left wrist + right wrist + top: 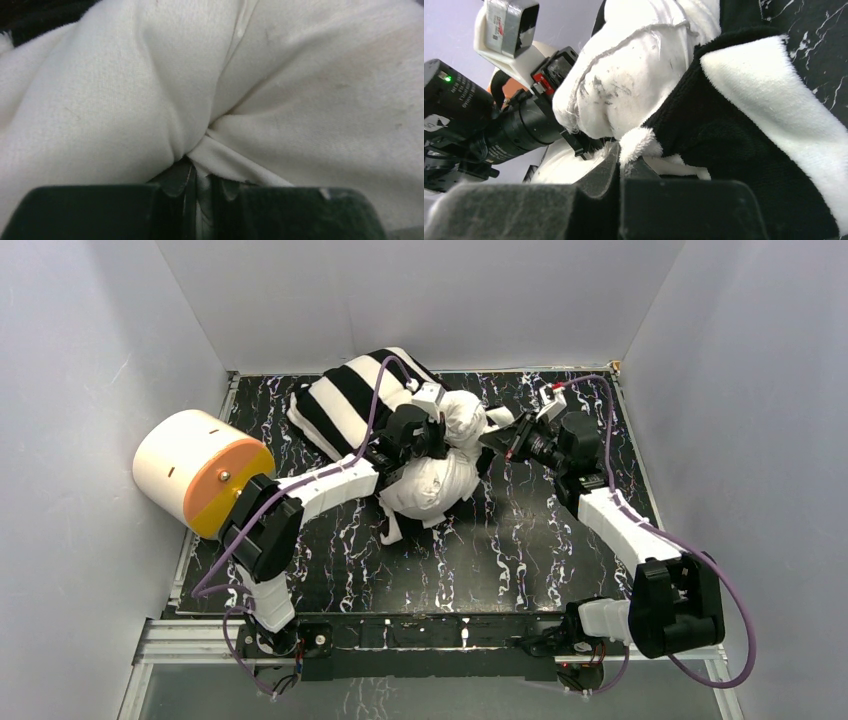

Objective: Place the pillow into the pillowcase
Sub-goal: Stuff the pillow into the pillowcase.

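I see one pillow [445, 480], white, puffy and bunched into lumps with grey smudges, lying to the right of the one cream cylinder [190, 465] and pressed against the one black-and-white striped pillowcase [345, 400]. Of my two grippers, the left gripper [197, 172] is clenched on a pinched fold of the pillow and the right gripper [621, 162] grasps the pillowcase's fuzzy edge.

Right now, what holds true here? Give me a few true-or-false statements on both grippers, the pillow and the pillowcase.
The left gripper pinches the white pillow. True.
The right gripper is open, holding nothing. False: it is shut on the striped pillowcase edge.
The pillow is fully inside the pillowcase. False: much of it bulges out bare.
A cream cylinder with an orange face sits left of the pillow. True.
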